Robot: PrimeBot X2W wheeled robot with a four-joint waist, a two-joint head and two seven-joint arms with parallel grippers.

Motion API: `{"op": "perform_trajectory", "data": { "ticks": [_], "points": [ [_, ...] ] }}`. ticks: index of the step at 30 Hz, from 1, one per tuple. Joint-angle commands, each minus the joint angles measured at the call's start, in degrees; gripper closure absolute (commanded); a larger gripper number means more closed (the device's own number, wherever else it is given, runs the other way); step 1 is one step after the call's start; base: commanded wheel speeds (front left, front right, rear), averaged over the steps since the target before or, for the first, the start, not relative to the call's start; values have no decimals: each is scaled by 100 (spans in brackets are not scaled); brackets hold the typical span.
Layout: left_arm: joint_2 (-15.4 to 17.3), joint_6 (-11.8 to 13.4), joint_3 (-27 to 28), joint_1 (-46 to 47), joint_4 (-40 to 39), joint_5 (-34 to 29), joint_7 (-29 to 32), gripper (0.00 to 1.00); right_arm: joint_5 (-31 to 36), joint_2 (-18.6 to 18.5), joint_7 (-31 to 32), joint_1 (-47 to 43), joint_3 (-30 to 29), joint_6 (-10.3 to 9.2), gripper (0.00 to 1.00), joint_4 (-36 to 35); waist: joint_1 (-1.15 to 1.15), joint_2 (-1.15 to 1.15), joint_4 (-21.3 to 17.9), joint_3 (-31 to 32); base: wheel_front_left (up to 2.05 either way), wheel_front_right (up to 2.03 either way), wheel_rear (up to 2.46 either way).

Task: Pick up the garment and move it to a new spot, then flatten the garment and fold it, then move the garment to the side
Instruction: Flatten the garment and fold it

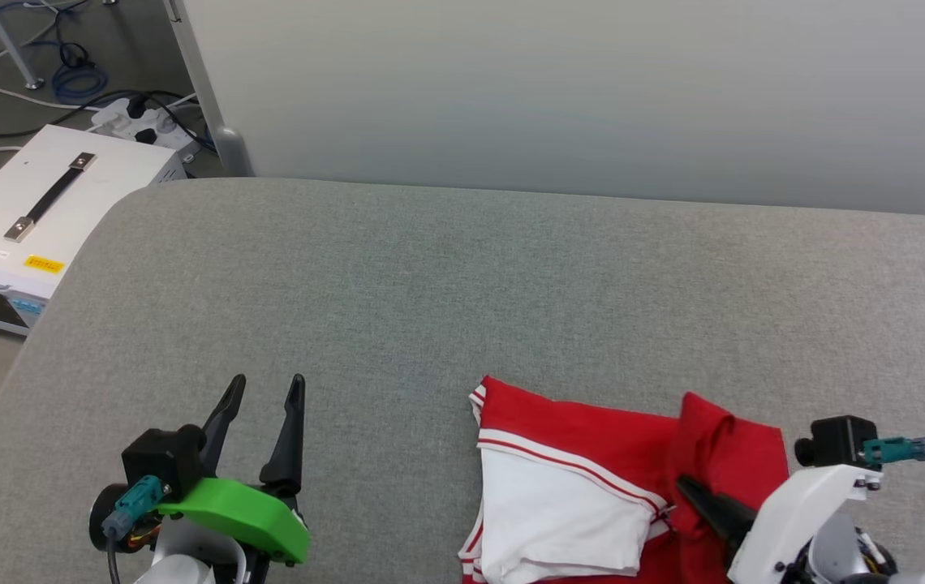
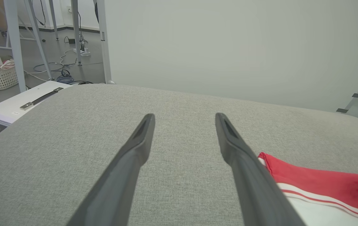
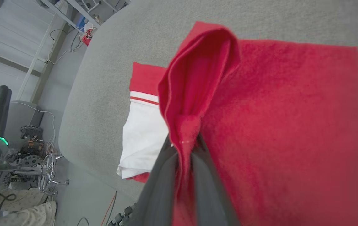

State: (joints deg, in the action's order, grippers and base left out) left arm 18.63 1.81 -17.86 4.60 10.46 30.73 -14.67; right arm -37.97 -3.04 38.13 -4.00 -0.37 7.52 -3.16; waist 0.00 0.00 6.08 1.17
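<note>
The garment [image 1: 584, 454], red with a white sleeve and striped trim, lies folded near the front right of the grey table [image 1: 430, 284]. My right gripper [image 1: 686, 488] is shut on a raised red fold of it; the right wrist view shows the red cloth [image 3: 197, 94] pinched between both dark fingers [image 3: 160, 185]. My left gripper [image 1: 266, 388] stands open at the front left, apart from the shirt. Between its fingers in the left wrist view lies bare table, with the garment [image 2: 317, 185] to its right. The lettering is hidden.
A white box [image 1: 32, 219] with a black handle sits on the floor past the table's left edge, with cables and a power strip [image 1: 146, 122] behind it. A pale wall [image 1: 592, 89] runs behind the table. A basket [image 2: 1, 77] stands far left.
</note>
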Motion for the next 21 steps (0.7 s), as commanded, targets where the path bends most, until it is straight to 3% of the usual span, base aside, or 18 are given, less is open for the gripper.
{"op": "perform_trajectory", "data": {
  "ticks": [1,7,16,18,19,21],
  "points": [
    [33,-11,12,-3,7,11,-33,0,-202,12,-143,157,207,-3,100,123,0,0,20,12,0,0,0],
    [24,-6,-18,-31,35,16,-33,0,-792,14,-575,517,1055,-3,100,699,0,0,49,51,0,0,0],
    [-10,-24,-86,48,40,5,-32,0,-934,15,-1154,1154,1748,-3,100,1763,0,0,150,-6,0,0,0],
    [-33,-47,-119,63,47,-5,-32,0,-1132,15,-1387,1397,2069,-3,53,2174,0,0,205,-56,0,0,0],
    [-45,-55,-133,68,50,-12,-32,0,-1230,15,-1457,1453,2177,-3,0,2255,0,0,218,-66,0,0,0],
    [-63,-68,-150,76,58,-17,-32,0,-1426,15,-1613,1546,2370,-3,0,2349,0,0,237,-77,0,0,0]
  ]
}}
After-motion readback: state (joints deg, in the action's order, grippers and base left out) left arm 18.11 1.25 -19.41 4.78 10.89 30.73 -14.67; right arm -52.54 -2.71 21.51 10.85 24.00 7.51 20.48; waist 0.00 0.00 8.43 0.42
